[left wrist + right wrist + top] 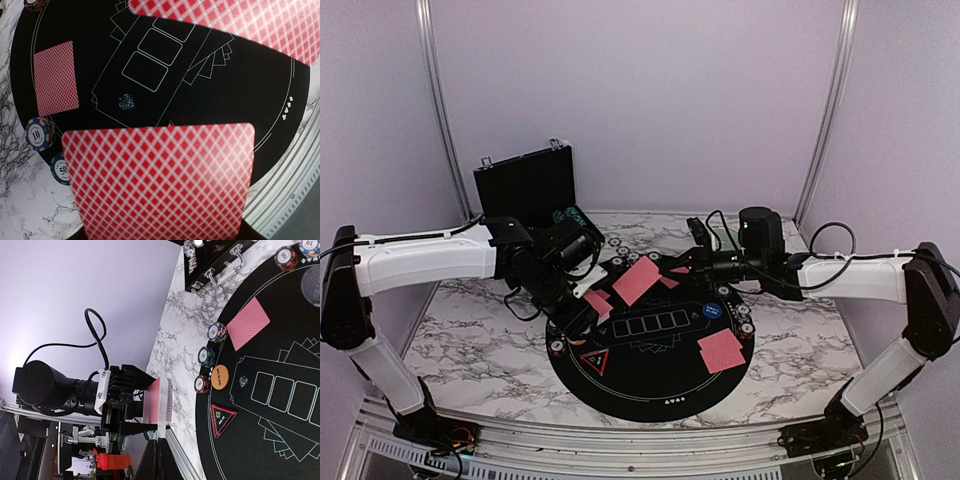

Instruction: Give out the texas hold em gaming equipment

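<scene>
While the left gripper is hovering over the round black mat at about 10 o'clock, its jaws are standing part-way apart and clamping a clutch of red-backed cards, which are filling the lower part of the left wrist view. The right gripper is hanging at roughly 1 o'clock with its jaws pressed together. They appear to be pinching one raised card, which is tilting above the mat near 12 o'clock.

A flat card is lying face down on the mat at 4 o'clock. A blue disc is sitting near it at 3 o'clock, and striped chips are resting on the rim just beyond.

In the right wrist view an orange disc is lying on the mat near a red triangle marker, and more striped chips are lining the mat's edge beside them.

A black case is standing open on the marble bench, beyond the mat at 11 o'clock
</scene>
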Tool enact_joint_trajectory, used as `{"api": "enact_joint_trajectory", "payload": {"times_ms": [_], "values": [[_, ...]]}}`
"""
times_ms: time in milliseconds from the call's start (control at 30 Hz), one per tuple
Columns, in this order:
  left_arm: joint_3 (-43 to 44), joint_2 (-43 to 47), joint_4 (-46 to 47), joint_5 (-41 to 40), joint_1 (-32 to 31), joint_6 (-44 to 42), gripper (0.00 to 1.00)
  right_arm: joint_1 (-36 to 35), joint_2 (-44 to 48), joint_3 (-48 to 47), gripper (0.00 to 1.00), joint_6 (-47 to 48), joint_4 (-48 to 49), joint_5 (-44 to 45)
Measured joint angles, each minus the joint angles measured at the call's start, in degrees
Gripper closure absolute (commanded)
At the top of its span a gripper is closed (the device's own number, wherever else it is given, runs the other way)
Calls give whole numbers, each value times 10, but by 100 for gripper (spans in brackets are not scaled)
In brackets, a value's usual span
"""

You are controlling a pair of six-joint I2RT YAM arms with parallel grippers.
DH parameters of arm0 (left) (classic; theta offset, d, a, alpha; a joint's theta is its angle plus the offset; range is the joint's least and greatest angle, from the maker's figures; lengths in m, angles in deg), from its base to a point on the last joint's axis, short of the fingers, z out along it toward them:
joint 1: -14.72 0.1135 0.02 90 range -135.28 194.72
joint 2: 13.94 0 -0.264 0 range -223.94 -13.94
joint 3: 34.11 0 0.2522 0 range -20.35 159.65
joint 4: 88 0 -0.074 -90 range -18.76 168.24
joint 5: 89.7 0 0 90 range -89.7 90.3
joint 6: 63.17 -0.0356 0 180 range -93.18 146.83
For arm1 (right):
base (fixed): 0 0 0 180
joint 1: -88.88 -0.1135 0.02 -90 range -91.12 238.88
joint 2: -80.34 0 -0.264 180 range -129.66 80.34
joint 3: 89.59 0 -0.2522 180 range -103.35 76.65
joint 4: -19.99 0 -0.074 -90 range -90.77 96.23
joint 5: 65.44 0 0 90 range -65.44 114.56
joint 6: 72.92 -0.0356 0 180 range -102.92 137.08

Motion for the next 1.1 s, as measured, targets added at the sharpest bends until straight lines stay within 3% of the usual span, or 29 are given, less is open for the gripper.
{"api": "enact_joint_trajectory", "payload": {"times_ms": [267,533,1100], "values": [[-10,13,7,1,7,0,50,21,-11,16,100,-15,35,-6],[-20,30,8,1,15,0,50,23,-97,9,100,-15,71,-4],[-23,48,6,-1,29,0,50,14,-339,-166,100,-14,115,16]]}}
